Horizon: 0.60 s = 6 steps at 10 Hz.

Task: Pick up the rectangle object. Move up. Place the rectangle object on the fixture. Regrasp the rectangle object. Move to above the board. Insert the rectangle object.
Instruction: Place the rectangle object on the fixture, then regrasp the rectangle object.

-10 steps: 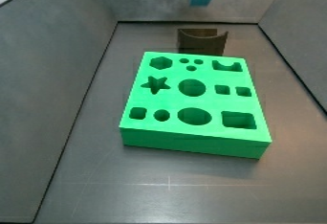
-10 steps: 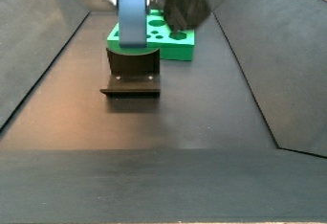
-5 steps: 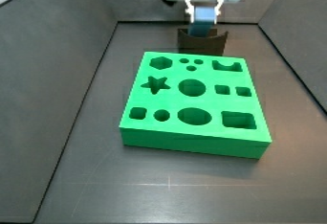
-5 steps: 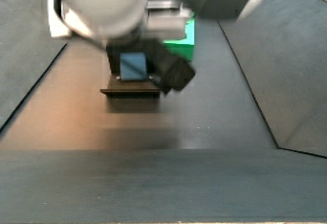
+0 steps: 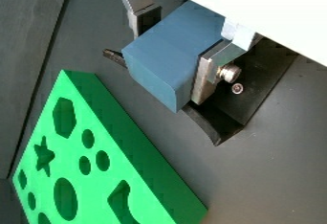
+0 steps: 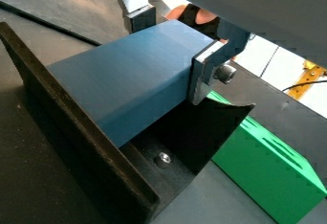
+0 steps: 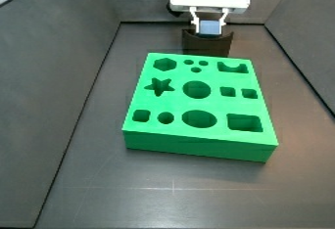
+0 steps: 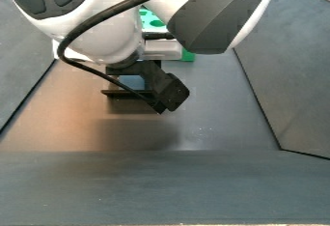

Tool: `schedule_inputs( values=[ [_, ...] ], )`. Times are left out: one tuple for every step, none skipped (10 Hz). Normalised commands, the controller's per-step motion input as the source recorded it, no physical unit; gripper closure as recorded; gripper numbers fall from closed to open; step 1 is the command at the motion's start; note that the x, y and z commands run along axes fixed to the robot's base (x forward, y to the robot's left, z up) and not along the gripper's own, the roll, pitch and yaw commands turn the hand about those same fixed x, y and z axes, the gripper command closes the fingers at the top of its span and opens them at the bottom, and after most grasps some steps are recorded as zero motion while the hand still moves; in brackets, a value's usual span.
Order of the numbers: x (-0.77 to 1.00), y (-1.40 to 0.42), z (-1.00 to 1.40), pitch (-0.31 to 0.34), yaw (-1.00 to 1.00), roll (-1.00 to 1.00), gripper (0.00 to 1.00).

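Jaws point(image 5: 175, 44) grip the rectangle object point(image 5: 169, 56) — down on the fixture point(image 6: 192, 151).

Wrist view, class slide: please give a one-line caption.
Gripper holds the blue rectangle object down in the dark fixture, beside the green board.

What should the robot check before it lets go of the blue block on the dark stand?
1. Hand gripping the rectangle object: ok, a silver finger presses its side.
2. Block over the fixture: ok in both wrist views.
3. Block resting fully on the fixture: cannot tell.
4. Block sitting straight: cannot tell.
5. Board clear of the hand: ok in a side view.
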Motion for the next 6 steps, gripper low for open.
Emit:
schedule_inputs(
  values=[
    [0.06, 0.08, -0.33, -0.064, -0.07, -0.11, 1.0],
    [0.06, 0.08, -0.33, -0.064, -0.06, -0.11, 1.0],
    [0.0, -0.5, -0.17, 0.0, 0.0, 0.0, 1.0],
    [0.0, 0.0, 0.0, 0.0, 0.0, 0.0, 0.0],
    [0.0, 0.0, 1.0, -0.037, -0.02, 0.05, 0.0],
    [-0.01, 0.0, 1.0, -0.034, -0.01, 0.05, 0.0]
  ],
)
